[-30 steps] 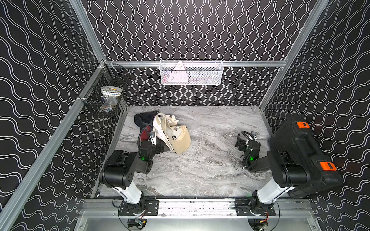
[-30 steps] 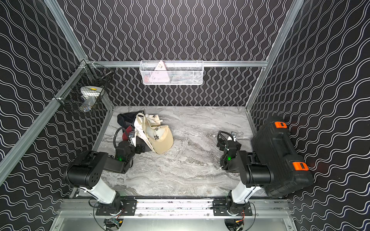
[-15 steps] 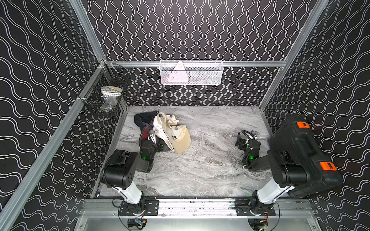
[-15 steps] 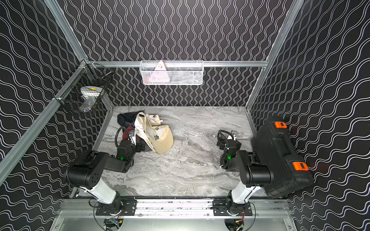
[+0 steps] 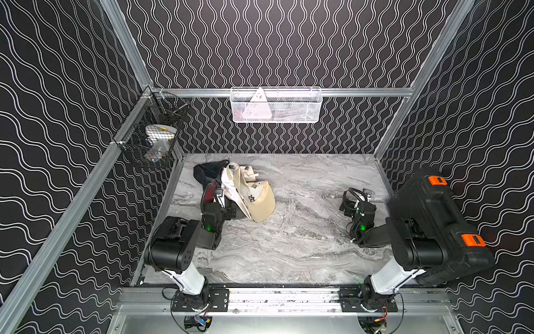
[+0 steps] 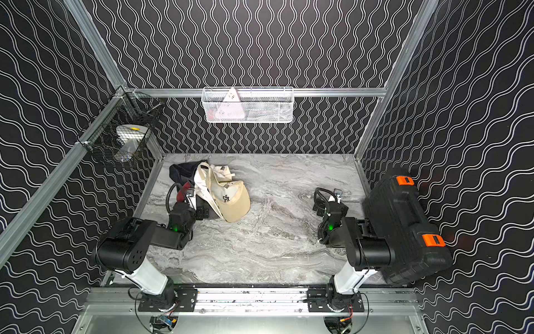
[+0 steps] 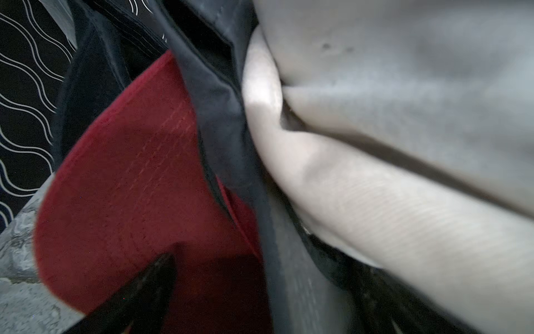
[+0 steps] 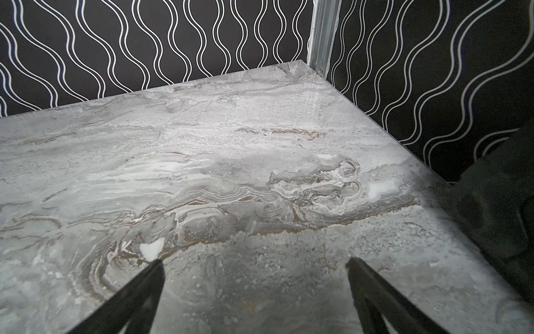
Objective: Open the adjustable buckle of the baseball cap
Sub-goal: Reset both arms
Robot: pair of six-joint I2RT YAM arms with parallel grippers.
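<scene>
Three caps lie piled at the table's back left in both top views: a beige cap (image 5: 258, 199) (image 6: 231, 199), a cream cap (image 5: 231, 185) (image 6: 202, 180) and a dark navy cap (image 5: 206, 173) (image 6: 182, 170) with a red brim (image 7: 115, 188). What looks like a strap end with a small grey clasp (image 5: 246, 168) (image 6: 222, 168) tops the cream cap. My left gripper (image 5: 222, 201) (image 6: 196, 202) (image 7: 263, 266) is open, pushed into the pile, with the red brim and navy cloth between its fingers (image 7: 138, 295). My right gripper (image 5: 357, 196) (image 6: 328, 196) (image 8: 254, 263) is open over bare table at the right.
A black tool case (image 5: 433, 219) (image 6: 404, 219) with orange latches stands against the right wall beside my right arm. A white wire basket (image 5: 276, 105) hangs on the back wall and a black wire basket (image 5: 153, 136) on the left wall. The marble table (image 5: 289, 231) stretches between the arms.
My left gripper has barely moved. The right arm has not moved.
</scene>
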